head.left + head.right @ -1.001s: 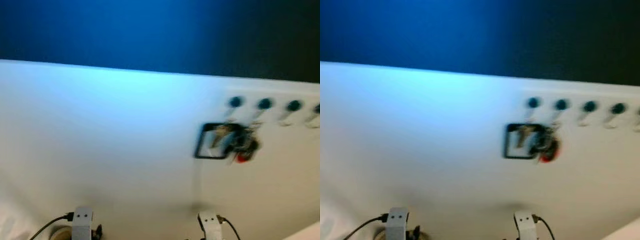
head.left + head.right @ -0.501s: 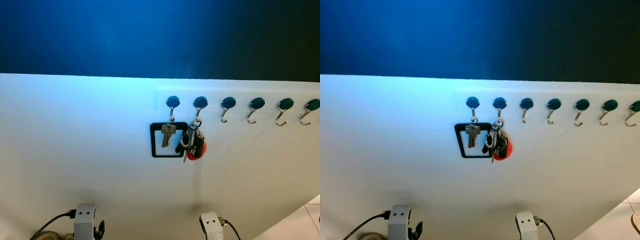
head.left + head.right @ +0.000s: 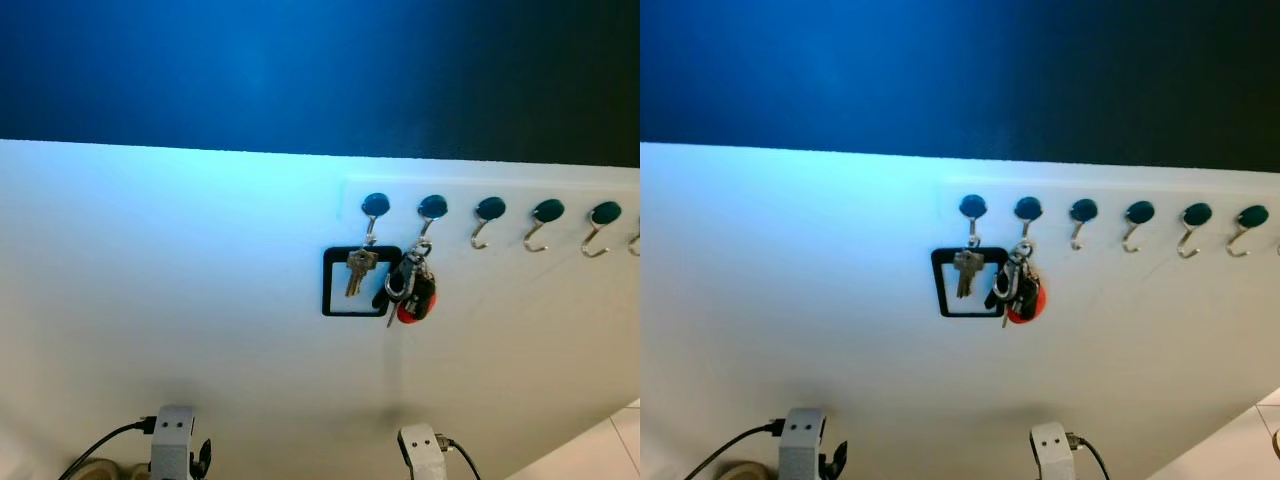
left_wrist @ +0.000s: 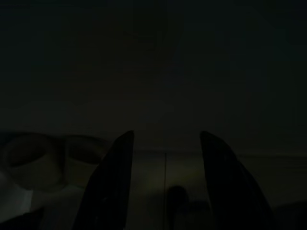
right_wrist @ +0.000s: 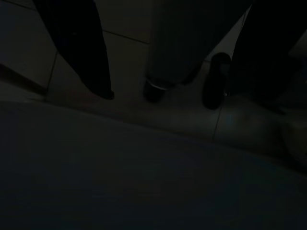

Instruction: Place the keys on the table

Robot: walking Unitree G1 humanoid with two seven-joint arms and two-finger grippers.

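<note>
A white wall (image 3: 180, 290) carries a row of hooks (image 3: 490, 212). One hook holds a small set of keys, the next a key bunch (image 3: 410, 290).

Bare white wall (image 3: 180, 300) spreads open across the frame's left and lower middle; toward the upper right, hooks (image 3: 491, 212) and hanging keys (image 3: 410, 290) (beside a black frame (image 3: 332, 290)) jut out.
</note>
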